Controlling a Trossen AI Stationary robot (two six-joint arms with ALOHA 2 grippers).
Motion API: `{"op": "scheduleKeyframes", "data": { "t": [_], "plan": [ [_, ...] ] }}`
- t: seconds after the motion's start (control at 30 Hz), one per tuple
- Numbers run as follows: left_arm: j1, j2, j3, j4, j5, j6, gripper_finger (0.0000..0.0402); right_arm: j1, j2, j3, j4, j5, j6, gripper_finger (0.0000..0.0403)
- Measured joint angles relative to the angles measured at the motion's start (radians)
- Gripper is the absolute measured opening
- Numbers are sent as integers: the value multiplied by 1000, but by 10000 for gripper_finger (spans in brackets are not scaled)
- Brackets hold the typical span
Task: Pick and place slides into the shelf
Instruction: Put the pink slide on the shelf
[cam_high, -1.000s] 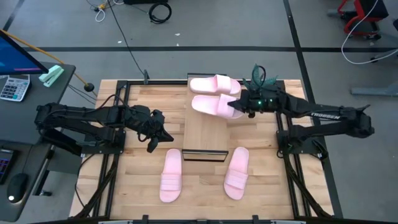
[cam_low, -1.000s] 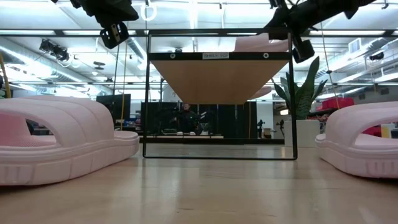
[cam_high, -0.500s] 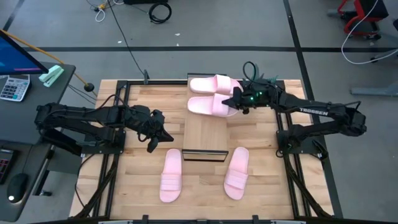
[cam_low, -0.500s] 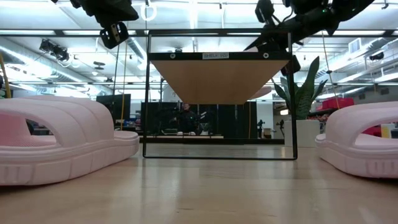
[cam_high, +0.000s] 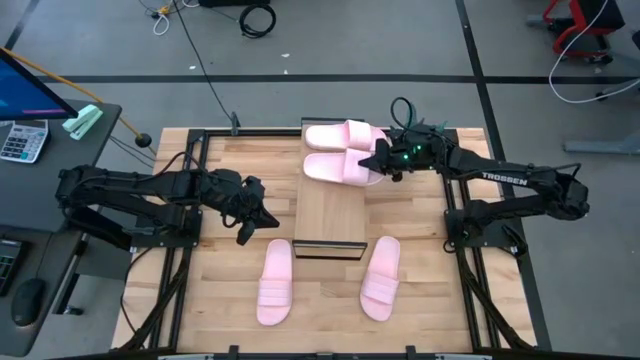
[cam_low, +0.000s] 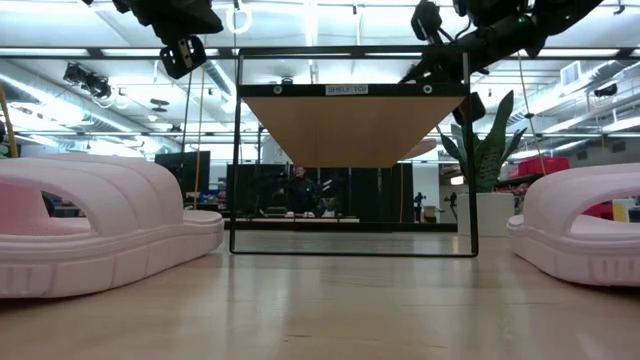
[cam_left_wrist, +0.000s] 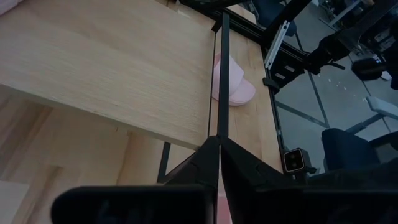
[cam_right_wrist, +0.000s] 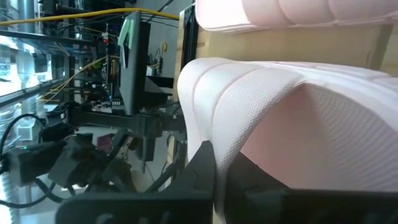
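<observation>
The shelf (cam_high: 328, 215) stands mid-table, a light-wood board on a black frame (cam_low: 236, 150). Two pale pink slides lie side by side on its far end: one (cam_high: 342, 134) at the far edge, the other (cam_high: 335, 168) just nearer. My right gripper (cam_high: 379, 166) is shut on that nearer slide at its right end. Two more slides (cam_high: 275, 283) (cam_high: 381, 277) rest sole-down on the tabletop near the front edge. My left gripper (cam_high: 268, 216) hangs shut and empty, left of the shelf, above the table. My right gripper holds the nearer slide by its wide strap (cam_right_wrist: 249, 112), at the edge facing the table's right. The fingers (cam_right_wrist: 205, 168) come from the right, slanting slightly down; the gripper hides the place of contact. The slide lies flat on the shelf board beside the other slide.
Black rails (cam_high: 190, 200) (cam_high: 455, 215) run along the table's left and right sides under the arms. A monitor and calculator (cam_high: 22, 140) sit on a desk left of the table. Bare board (cam_high: 328, 220) shows on the shelf's near half.
My right gripper has gone toward the table's far left and sunk a little, still shut on the slide. The slide, earlier raised and skewed above the shelf, has come down flat beside the other slide.
</observation>
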Motion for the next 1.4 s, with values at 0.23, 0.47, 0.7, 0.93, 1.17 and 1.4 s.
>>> {"op": "scheduleKeyframes", "data": {
  "t": [0.23,0.47,0.7,0.93,1.17,1.4],
  "plan": [
    [0,0,0,0,0,1,12,0,0,1,-49,30,-18,7],
    [0,0,0,0,0,2,22,0,-1,1,-55,54,-38,7],
    [0,0,0,0,0,3,20,0,-1,1,-55,63,-56,7],
    [0,0,0,0,0,3,12,0,-1,1,-54,66,-56,7],
    [0,0,0,0,0,6,21,1,-1,1,-28,66,-46,7],
    [0,0,0,0,0,20,20,0,-1,1,-17,69,-41,7]
  ]
}}
